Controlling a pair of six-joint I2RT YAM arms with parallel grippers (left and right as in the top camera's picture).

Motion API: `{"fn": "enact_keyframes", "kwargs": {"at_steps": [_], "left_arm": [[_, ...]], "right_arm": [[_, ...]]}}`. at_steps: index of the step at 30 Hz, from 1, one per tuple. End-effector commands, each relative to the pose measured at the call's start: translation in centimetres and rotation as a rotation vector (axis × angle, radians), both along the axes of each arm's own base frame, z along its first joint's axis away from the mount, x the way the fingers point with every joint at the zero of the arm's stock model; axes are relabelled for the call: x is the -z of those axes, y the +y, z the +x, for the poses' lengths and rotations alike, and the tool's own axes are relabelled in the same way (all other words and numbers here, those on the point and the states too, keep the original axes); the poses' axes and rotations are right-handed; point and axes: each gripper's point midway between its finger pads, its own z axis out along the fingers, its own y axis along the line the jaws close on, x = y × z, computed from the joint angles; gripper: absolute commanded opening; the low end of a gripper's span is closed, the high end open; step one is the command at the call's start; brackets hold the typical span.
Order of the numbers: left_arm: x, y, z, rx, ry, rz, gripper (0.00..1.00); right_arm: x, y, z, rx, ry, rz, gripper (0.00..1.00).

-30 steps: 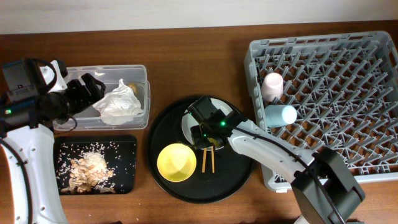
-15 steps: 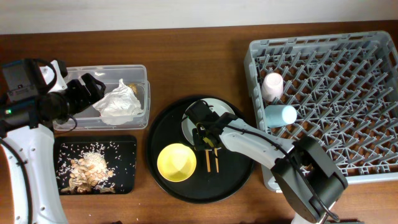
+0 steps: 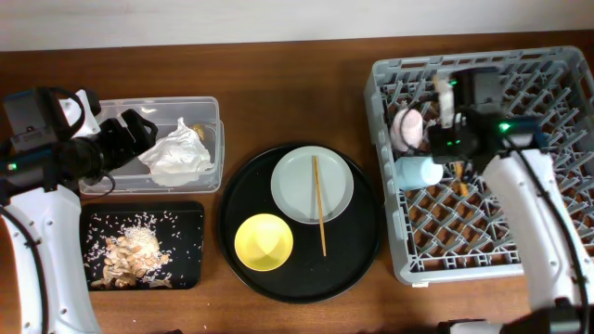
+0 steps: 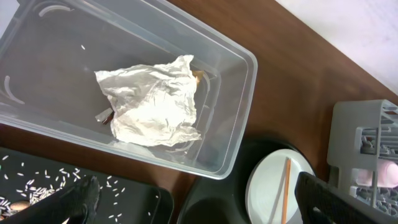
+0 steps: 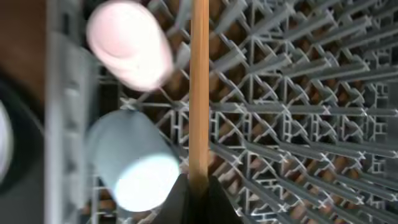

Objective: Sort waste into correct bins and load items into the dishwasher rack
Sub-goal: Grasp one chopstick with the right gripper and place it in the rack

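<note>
My right gripper (image 3: 457, 137) is shut on one wooden chopstick (image 5: 199, 93) and holds it over the left part of the grey dishwasher rack (image 3: 520, 83), above the pegs (image 5: 298, 124). The pink cup (image 3: 406, 128) and the light blue cup (image 3: 419, 172) lie in the rack just left of it; both show in the right wrist view (image 5: 129, 43) (image 5: 134, 162). A second chopstick (image 3: 318, 204) lies across the pale plate (image 3: 295, 186). The yellow bowl (image 3: 264, 242) sits beside the plate. My left gripper (image 4: 205, 205) is open and empty by the clear tub (image 3: 111, 107), which holds a white wrapper (image 4: 152, 102).
The plate and bowl rest on a large round black tray (image 3: 362, 250). A shallow black rectangular tray (image 3: 190, 218) in front of the tub holds brownish food scraps (image 3: 130, 250) and pale crumbs. The rack fills the right side of the table.
My right gripper has lifted one chopstick off the round tray and carried it right, over the rack. The other chopstick now lies across the plate. The left arm has not moved.
</note>
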Motion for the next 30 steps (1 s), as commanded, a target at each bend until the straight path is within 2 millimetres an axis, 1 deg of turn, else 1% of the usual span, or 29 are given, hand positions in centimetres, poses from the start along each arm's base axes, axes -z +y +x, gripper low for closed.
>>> {"fn": "enact_keyframes", "kwargs": {"at_steps": [1,2,3,4,5,6,7,8,9,10,11,13,14,15,16,17,18,19,20,21,23,24,25,27,28,29,30], "left_arm": [[0.1,0.3,-0.1,-0.011,0.006,0.007,0.99],[0.1,0.3,-0.1,-0.011,0.006,0.007,0.99],[0.1,0.3,-0.1,-0.011,0.006,0.007,0.99],[0.1,0.3,-0.1,-0.011,0.006,0.007,0.99],[0.1,0.3,-0.1,-0.011,0.006,0.007,0.99],[0.1,0.3,-0.1,-0.011,0.006,0.006,0.99],[0.1,0.3,-0.1,-0.011,0.006,0.006,0.99],[0.1,0.3,-0.1,-0.011,0.006,0.006,0.99],[0.1,0.3,-0.1,-0.011,0.006,0.007,0.99],[0.1,0.3,-0.1,-0.011,0.006,0.006,0.99],[0.1,0.3,-0.1,-0.011,0.006,0.006,0.99],[0.1,0.3,-0.1,-0.011,0.006,0.006,0.99],[0.1,0.3,-0.1,-0.011,0.006,0.007,0.99],[0.1,0.3,0.0,-0.011,0.005,0.006,0.99],[0.1,0.3,0.0,-0.011,0.005,0.006,0.99],[0.1,0.3,-0.1,-0.011,0.006,0.006,0.99],[0.1,0.3,-0.1,-0.011,0.006,0.007,0.99],[0.1,0.3,0.0,-0.011,0.005,0.006,0.99],[0.1,0.3,-0.1,-0.011,0.006,0.007,0.99],[0.1,0.3,-0.1,-0.011,0.006,0.006,0.99],[0.1,0.3,-0.1,-0.011,0.006,0.007,0.99],[0.1,0.3,-0.1,-0.011,0.006,0.007,0.99],[0.1,0.3,-0.1,-0.011,0.006,0.006,0.99],[0.1,0.3,0.0,-0.011,0.005,0.007,0.99],[0.1,0.3,-0.1,-0.011,0.006,0.006,0.99],[0.1,0.3,-0.1,-0.011,0.006,0.007,0.99],[0.1,0.3,-0.1,-0.011,0.006,0.007,0.99]], "right_arm": [[2.5,-4.4,1.8,0.057,0.035,-0.031,0.04],[3.4,-4.9,2.4,0.067,0.040,-0.008,0.04],[5.2,-4.4,2.9,0.001,0.074,0.059,0.04],[6.4,-4.6,3.2,-0.007,0.094,0.087,0.05],[7.2,-4.9,3.5,0.001,0.102,0.092,0.05],[7.7,-4.6,3.8,-0.007,0.104,0.111,0.05],[7.7,-4.1,4.0,-0.022,0.096,0.136,0.05],[7.7,-4.1,4.0,-0.021,0.094,0.136,0.06],[7.7,-4.1,4.0,-0.021,0.094,0.136,0.12],[7.7,-4.1,4.0,-0.021,0.094,0.137,0.43],[7.7,-4.1,4.0,-0.021,0.094,0.137,0.50],[7.7,-4.1,3.9,-0.016,0.097,0.139,0.54],[7.7,-3.9,3.8,0.017,0.100,0.160,0.53],[7.2,-2.3,3.2,0.021,0.113,0.263,0.42],[4.9,-0.9,3.1,-0.009,0.109,0.333,0.35],[2.4,-0.9,2.6,0.014,0.119,0.344,0.24],[0.5,-0.6,1.5,0.114,0.152,0.389,0.09],[-0.1,0.0,-0.7,0.172,0.236,0.426,0.04],[0.6,0.3,-2.7,0.190,0.326,0.432,0.04],[1.1,0.4,-3.2,0.194,0.351,0.434,0.04],[3.6,1.2,-4.5,0.196,0.418,0.465,0.04],[4.4,1.8,-4.7,0.190,0.431,0.499,0.04],[5.6,2.9,-4.6,0.171,0.432,0.547,0.04],[8.5,4.6,-4.5,0.124,0.429,0.566,0.04],[8.9,5.9,-4.1,0.087,0.412,0.602,0.05],[8.6,7.2,-3.8,0.051,0.402,0.640,0.06],[7.8,8.3,-3.3,0.006,0.382,0.664,0.09]]}}
